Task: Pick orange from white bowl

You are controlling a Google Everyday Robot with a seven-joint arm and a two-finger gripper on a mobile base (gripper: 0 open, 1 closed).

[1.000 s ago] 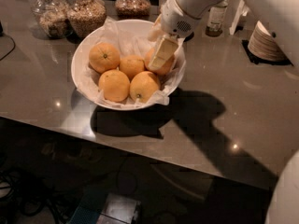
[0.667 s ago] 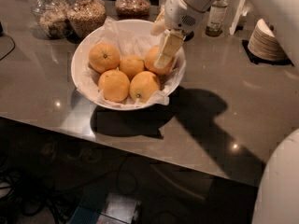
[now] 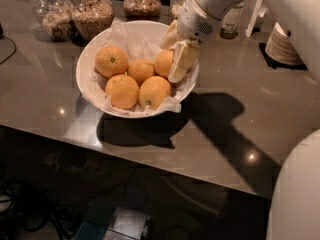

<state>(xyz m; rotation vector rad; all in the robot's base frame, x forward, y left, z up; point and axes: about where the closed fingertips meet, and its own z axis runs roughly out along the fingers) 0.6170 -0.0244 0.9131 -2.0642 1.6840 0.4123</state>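
Camera view, looking down onto a dark worktop. Target orange tucked against the picture-right inner wall of the white bowl, resting on crumpled paper, deep in colour, no stem dot showing. Touching a smaller orange on its picture-left and sitting just behind a larger one toward the near rim; a stem-dotted orange and a paler orange farther left, apart from it. Round, so no long axis to line up with. Still coming down over the target's picture-right side, and covering part of it: the claw, reaching down over the bowl's rim from the arm at upper right. Part open, not clenched on the fruit. Judged from that, the approach still to finish; next a firm hold, then a straight lift clear of the neighbours. Risk, as a guess: dragging the paper along. Beyond the bowl, glass jars along the far edge and a stack of plates at far right, both well apart from the claw.
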